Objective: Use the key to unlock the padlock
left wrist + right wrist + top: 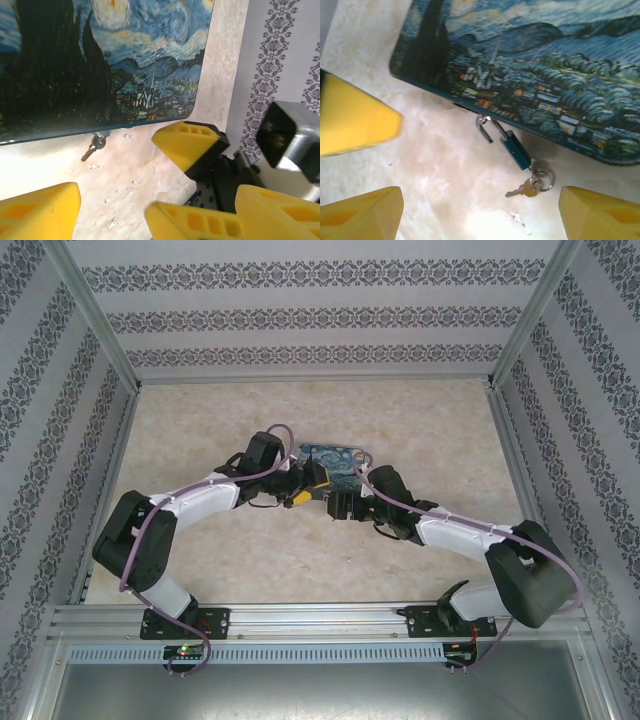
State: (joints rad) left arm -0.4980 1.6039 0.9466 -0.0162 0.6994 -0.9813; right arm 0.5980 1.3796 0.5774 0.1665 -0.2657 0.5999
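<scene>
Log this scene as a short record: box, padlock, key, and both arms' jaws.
box: starry-night print, flat on the table
padlock: blue body, at the box's edge, shackle appears swung open
key: on a ring, lying on the table just past the padlock's body
left gripper: jaws open, empty
right gripper: jaws open, empty, above the padlock

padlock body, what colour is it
Dark teal-blue. The padlock shows best in the right wrist view, lying on the table beside the box.
</scene>
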